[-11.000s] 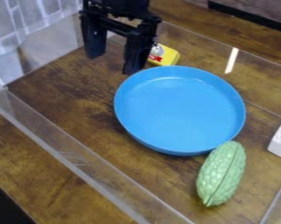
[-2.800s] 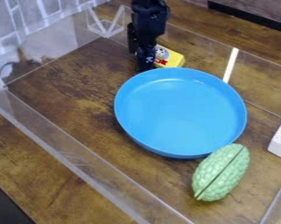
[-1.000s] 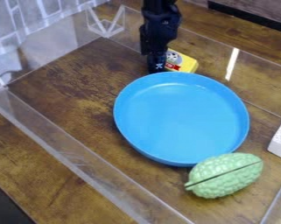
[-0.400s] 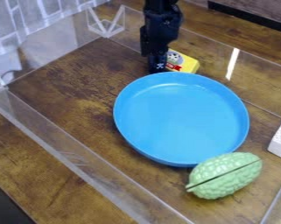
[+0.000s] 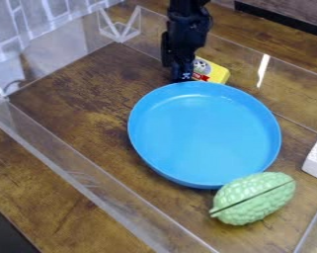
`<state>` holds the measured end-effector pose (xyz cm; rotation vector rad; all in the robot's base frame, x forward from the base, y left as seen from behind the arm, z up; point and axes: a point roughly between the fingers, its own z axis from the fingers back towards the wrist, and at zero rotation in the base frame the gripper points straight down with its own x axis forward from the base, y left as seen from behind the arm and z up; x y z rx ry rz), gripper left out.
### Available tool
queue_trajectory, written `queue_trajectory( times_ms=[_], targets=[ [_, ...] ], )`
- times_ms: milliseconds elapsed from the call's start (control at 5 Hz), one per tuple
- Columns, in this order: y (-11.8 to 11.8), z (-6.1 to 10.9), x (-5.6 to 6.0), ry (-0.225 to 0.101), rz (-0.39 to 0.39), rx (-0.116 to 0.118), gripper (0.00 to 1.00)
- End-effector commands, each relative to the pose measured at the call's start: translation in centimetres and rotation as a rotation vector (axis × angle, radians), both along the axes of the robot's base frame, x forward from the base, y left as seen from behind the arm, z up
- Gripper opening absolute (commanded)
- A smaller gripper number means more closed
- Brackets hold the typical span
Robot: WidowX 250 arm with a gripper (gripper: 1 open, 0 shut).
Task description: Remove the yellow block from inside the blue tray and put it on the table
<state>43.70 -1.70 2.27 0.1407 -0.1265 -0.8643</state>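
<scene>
The blue tray [image 5: 207, 133] sits in the middle of the table [image 5: 75, 109] with nothing inside it. The yellow block [image 5: 211, 71] lies flat on the wood just beyond the tray's far rim, its cartoon picture facing up. My black gripper [image 5: 182, 74] points down at the block's left end, seen edge-on, fingers open and low over the wood. The fingers hide the block's left part, and I cannot tell whether they touch it.
A bumpy green gourd [image 5: 253, 198] lies against the tray's near right rim. A white object [image 5: 316, 158] shows at the right edge. A clear plastic wall [image 5: 68, 168] runs along the front left, and another stands at the back.
Since the oldest frames the gripper has turned edge-on and shifted right along with the block, and the gourd has swung crosswise. Over the last second the gripper and the block moved slightly right.
</scene>
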Motion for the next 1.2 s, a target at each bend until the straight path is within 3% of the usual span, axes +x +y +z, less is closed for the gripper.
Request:
queue_trajectory(
  times_ms=[0, 400, 800, 1000],
  targets=[
    [-1.4, 1.4, -0.2, -0.021, -0.085, -0.005, 0.00],
    [-0.4, 3.1, 1.4, -0.027, -0.167, 0.011, 0.00],
    [3.7, 2.5, 1.6, -0.022, -0.105, 0.028, 0.00],
    [3.7, 3.7, 0.7, -0.016, -0.062, 0.020, 0.00]
  ],
)
